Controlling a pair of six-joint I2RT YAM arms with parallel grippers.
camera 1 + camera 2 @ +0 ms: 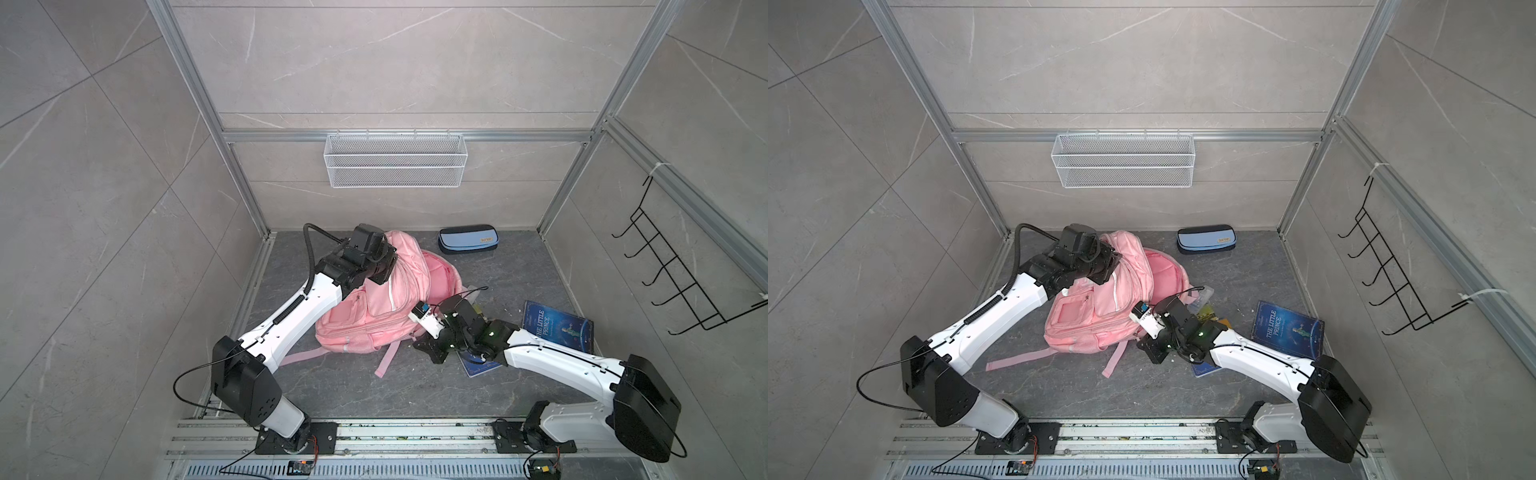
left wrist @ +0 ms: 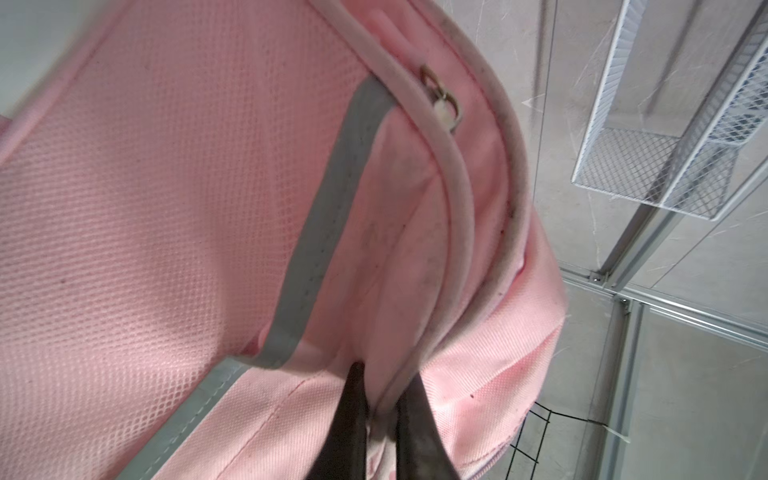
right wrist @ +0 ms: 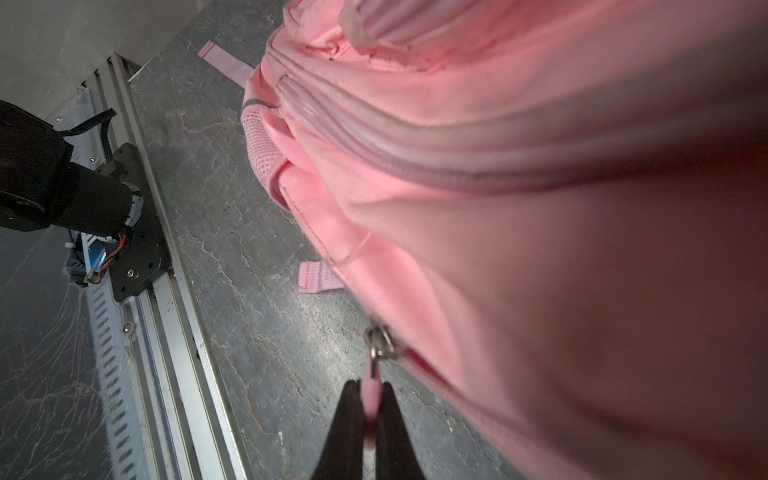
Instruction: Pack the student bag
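Right wrist view gives the relation that matters. The right hand (image 3: 371,409) is closed on the pink zip pull (image 3: 372,388). The metal slider (image 3: 380,340) sits directly in front of the fingertips, at the edge of the student bag (image 3: 540,249). Hand, pull and slider lie on one straight line, so I judge that a pull along this line would carry the slider without twisting it. Just past the slider there is a thin dark-red slit. The zip may be partly open there, but the blur does not let me be sure.

In both top views the student bag (image 1: 374,307) lies slumped near the middle of the dark tabletop (image 1: 374,395). Its long axis runs roughly from 1 o'clock to 7 o'clock, and its straps trail toward 6 and 7 o'clock. The right hand is at about 4 o'clock of the bag, so this arm is the nearer one to the zip.

The left hand (image 2: 384,386) is at about 11 to 12 o'clock, on the far end of the bag. In the left wrist view it is closed on a fold of pink fabric beside the piping. The two grips are on opposite ends, so the left one can hold against the pull.

The blue pencil case (image 1: 467,239) lies at 1 o'clock and the book (image 1: 557,328) at 4 o'clock, both outside the bag.
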